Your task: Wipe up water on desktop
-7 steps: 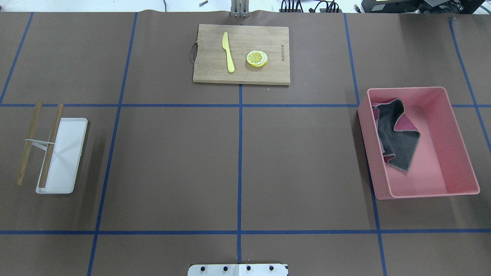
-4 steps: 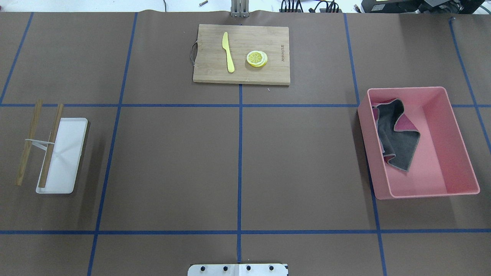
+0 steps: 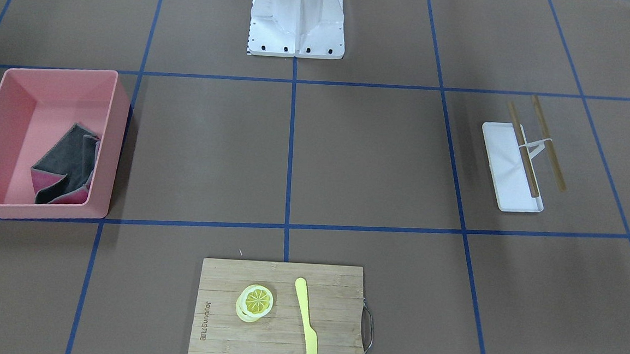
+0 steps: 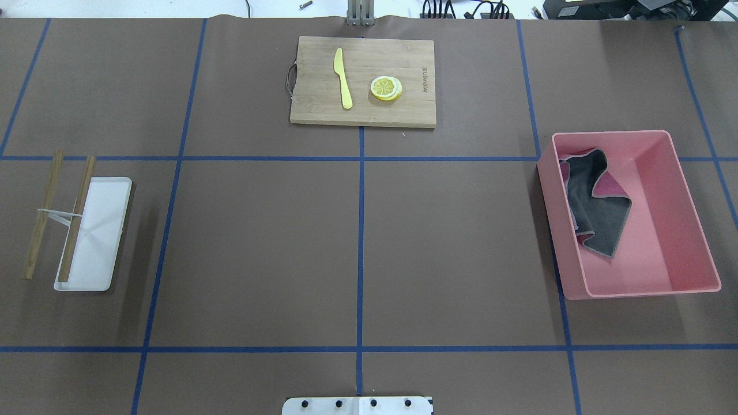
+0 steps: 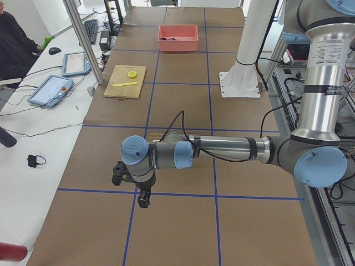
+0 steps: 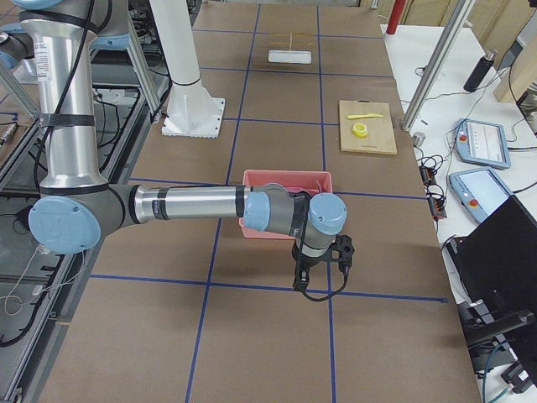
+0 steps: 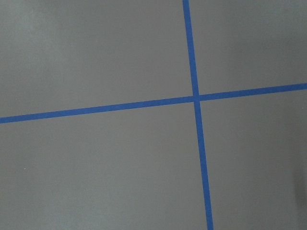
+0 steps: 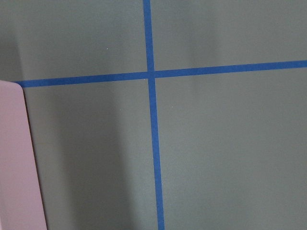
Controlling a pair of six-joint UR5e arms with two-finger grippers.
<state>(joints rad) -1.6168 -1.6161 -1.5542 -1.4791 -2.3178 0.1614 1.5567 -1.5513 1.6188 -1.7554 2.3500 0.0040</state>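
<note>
The brown tabletop (image 4: 259, 253), crossed by blue tape lines (image 4: 360, 253) into large rectangles, fills every view and carries all the objects. Both robot arms reach out high over opposite ends of it. The left hand (image 5: 133, 185) hangs well above a tape crossing near the robot's left end. The right hand (image 6: 323, 267) hovers beside the pink bin (image 4: 611, 134) at the other end. Only the side cameras show either hand, but both are wide open, and nothing can be seen in their grip. A gray-and-pink cloth (image 4: 599, 213) lies crumpled inside the bin, against its wall on the center side. At the far edge, a cutting board (image 4: 323, 109) holds a yellow knife (image 4: 343, 80) and a lemon slice (image 4: 386, 88), lying apart. On the robot's left sits a white tray (image 4: 101, 230) with two wooden rods (image 4: 75, 219) at its outer edge. The right wrist camera catches a corner of the bin next to a tape crossing.
</note>
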